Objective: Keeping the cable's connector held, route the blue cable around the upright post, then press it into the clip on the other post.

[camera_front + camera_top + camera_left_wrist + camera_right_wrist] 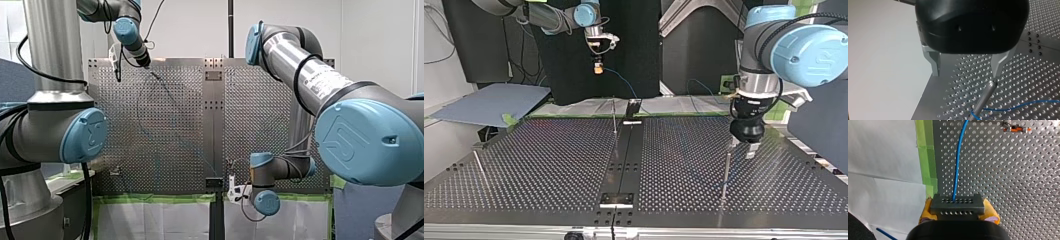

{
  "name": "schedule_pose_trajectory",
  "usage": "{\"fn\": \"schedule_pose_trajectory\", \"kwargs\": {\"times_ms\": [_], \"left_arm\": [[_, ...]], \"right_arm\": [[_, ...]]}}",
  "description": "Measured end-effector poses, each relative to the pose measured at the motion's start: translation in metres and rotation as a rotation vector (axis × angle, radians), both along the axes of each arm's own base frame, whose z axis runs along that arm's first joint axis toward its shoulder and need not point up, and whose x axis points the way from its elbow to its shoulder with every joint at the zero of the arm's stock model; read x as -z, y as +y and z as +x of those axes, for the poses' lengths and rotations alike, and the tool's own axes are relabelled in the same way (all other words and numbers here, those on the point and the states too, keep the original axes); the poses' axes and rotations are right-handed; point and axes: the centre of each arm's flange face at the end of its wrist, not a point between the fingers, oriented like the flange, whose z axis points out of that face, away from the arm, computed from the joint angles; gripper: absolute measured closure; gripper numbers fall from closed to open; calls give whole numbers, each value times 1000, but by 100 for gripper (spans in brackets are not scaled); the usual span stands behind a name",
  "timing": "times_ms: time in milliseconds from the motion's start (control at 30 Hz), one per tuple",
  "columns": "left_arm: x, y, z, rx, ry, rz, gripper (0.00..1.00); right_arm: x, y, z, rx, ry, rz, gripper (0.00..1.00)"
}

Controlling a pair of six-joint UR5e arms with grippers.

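Note:
In the right wrist view my right gripper [958, 212], with yellow pads, is shut on the dark connector block [957, 205]. The blue cable [958, 167] runs straight out of it over the perforated plate. An orange clip [1015, 129] sits far ahead. In the top view this gripper [598, 67] hangs high above the table's far edge. My left gripper [965, 74] is open, its metal fingers [934, 63] empty. The upright post's tip [991, 85] lies just under one fingertip, and the cable [1020, 106] passes the post lower down. In the top view my left gripper [746, 146] hovers over that post [726, 172].
Two more thin posts stand on the plate, one near the centre rail [614, 117] and one at the top view's left [480, 169]. Green tape [926, 157] edges the plate beside white sheeting. A raised bracket [616, 199] sits on the rail at the near edge.

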Motion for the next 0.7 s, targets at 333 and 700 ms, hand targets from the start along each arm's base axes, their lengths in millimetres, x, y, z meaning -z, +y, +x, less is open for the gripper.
{"fn": "schedule_pose_trajectory", "kwargs": {"times_ms": [333, 700], "left_arm": [[0, -2, 0, 18, 0, 1, 0], [9, -19, 6, 91, 17, 31, 0]], "right_arm": [[0, 0, 0, 0, 0, 1, 100], [0, 0, 0, 0, 1, 3, 100]]}}
